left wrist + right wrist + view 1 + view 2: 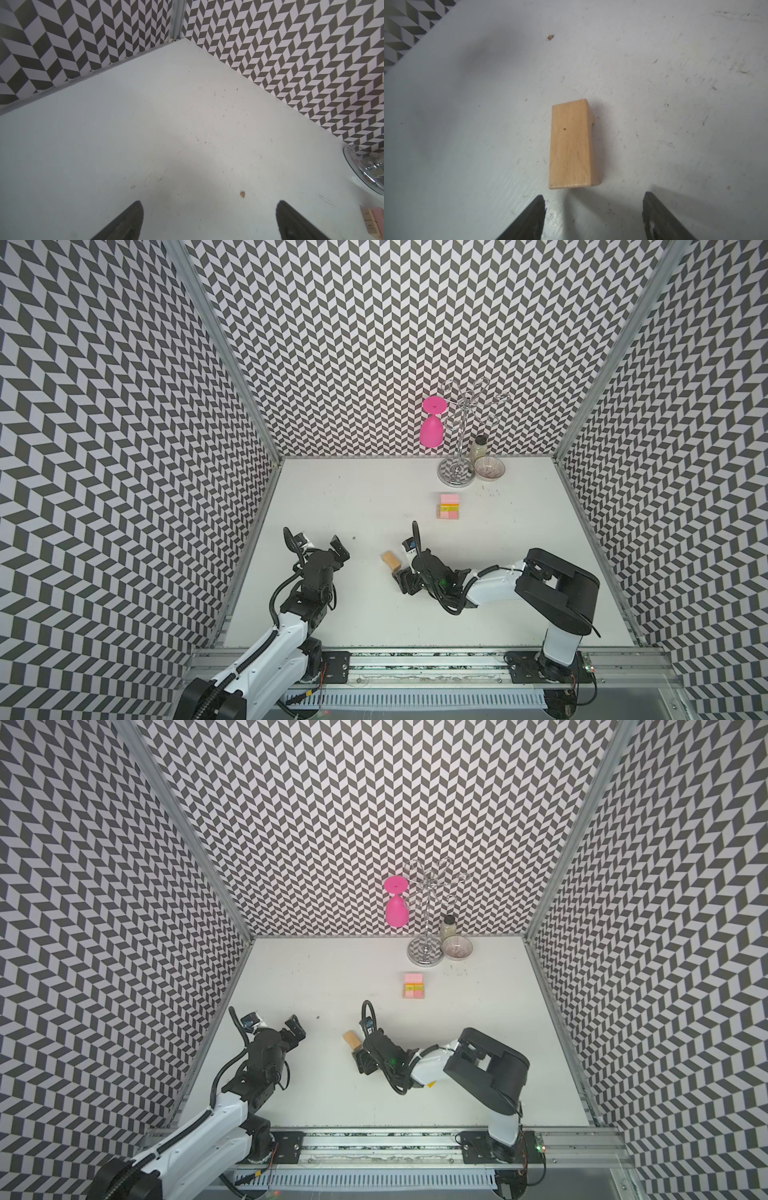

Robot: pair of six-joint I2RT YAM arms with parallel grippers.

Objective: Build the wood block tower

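Now my right fingers (pixel 529 220) sit spread just short of the tan block (pixel 571 143), lined up to straddle it; left fingers (pixel 124 222) idle, spread, clear of the tower (pixel 449 507).

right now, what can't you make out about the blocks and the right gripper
- Small stack of pink, yellow and orange wood blocks: too small in both top views to count layers; cut off by the picture edge in the left wrist view.
- Tan wood block: underside hidden against the white table in the right wrist view.
- Right gripper: only the tips show in its wrist view; in both top views its wrist and cables partly cover it.
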